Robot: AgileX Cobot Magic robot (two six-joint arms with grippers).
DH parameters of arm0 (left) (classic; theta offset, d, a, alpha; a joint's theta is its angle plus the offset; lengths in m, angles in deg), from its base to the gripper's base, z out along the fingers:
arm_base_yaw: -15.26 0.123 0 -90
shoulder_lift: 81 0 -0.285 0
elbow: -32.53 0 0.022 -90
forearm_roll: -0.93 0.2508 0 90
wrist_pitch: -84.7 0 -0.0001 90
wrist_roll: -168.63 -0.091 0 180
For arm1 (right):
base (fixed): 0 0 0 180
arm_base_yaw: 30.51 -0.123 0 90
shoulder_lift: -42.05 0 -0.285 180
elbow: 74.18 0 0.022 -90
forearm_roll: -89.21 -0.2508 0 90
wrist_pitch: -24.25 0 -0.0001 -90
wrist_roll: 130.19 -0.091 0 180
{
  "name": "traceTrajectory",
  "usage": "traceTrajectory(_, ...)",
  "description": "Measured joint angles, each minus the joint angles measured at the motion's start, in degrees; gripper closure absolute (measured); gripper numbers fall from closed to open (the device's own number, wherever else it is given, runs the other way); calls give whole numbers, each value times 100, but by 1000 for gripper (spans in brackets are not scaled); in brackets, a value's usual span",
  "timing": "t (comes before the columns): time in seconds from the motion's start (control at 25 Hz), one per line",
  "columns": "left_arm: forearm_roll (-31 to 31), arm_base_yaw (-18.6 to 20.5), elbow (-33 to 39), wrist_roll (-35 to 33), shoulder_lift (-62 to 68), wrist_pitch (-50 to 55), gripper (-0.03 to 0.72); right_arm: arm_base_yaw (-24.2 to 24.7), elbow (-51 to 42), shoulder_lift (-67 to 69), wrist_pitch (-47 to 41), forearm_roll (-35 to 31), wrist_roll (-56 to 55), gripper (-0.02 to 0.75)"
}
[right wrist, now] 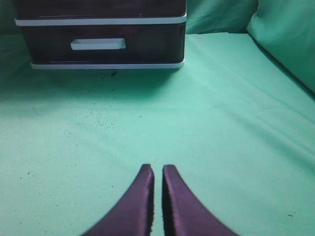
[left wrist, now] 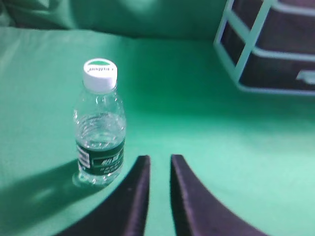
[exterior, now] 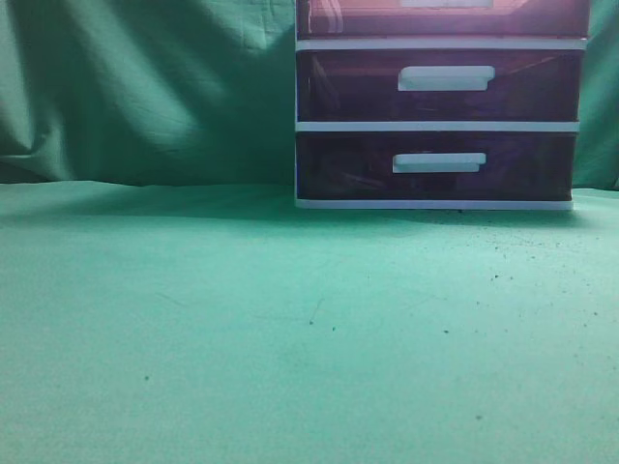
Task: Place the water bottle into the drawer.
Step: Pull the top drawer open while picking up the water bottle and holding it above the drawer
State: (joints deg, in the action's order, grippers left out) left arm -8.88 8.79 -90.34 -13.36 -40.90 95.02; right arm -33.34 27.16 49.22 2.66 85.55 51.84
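A small clear water bottle (left wrist: pixel 99 129) with a white cap and dark green label stands upright on the green cloth, in the left wrist view only. My left gripper (left wrist: pixel 160 160) is shut but for a narrow gap, empty, just right of the bottle and nearer the camera. The drawer (exterior: pixel 443 17), with a reddish-purple front, shows only as a strip at the top edge of the exterior view. My right gripper (right wrist: pixel 158 168) is shut and empty over bare cloth, well in front of the drawer unit (right wrist: pixel 101 64). No gripper shows in the exterior view.
Two darker purple drawers (exterior: pixel 440 85) with white handles sit below the top one in the white frame. The unit also shows at the upper right of the left wrist view (left wrist: pixel 246 59). Green cloth covers the table and hangs behind it (exterior: pixel 145 87).
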Motion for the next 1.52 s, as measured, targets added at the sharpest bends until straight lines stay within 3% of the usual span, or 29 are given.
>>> traceTrajectory(0.16,149,0,-149,-19,890,-71,349,0,0,0,0,0,0,689)
traceTrajectory(0.24,159,0,-149,-19,1301,-252,143,0,0,0,0,0,0,689)
traceTrajectory(0.32,159,10,-149,-19,1614,-499,52,0,0,0,0,0,0,689)
traceTrajectory(0.48,148,22,-169,-19,2130,-1042,52,0,0,0,0,0,0,689)
traceTrajectory(0.76,-10,575,-183,-32,2758,-1644,52,0,0,0,0,0,0,689)
traceTrajectory(0.88,-10,632,-238,-36,3117,-1862,52,0,0,0,0,0,0,689)
traceTrajectory(1.44,-10,647,-1617,-45,5325,-1971,52,0,0,0,0,0,0,689)
traceTrajectory(1.52,-10,647,-1653,-114,5381,-2023,165,0,0,0,0,0,0,689)
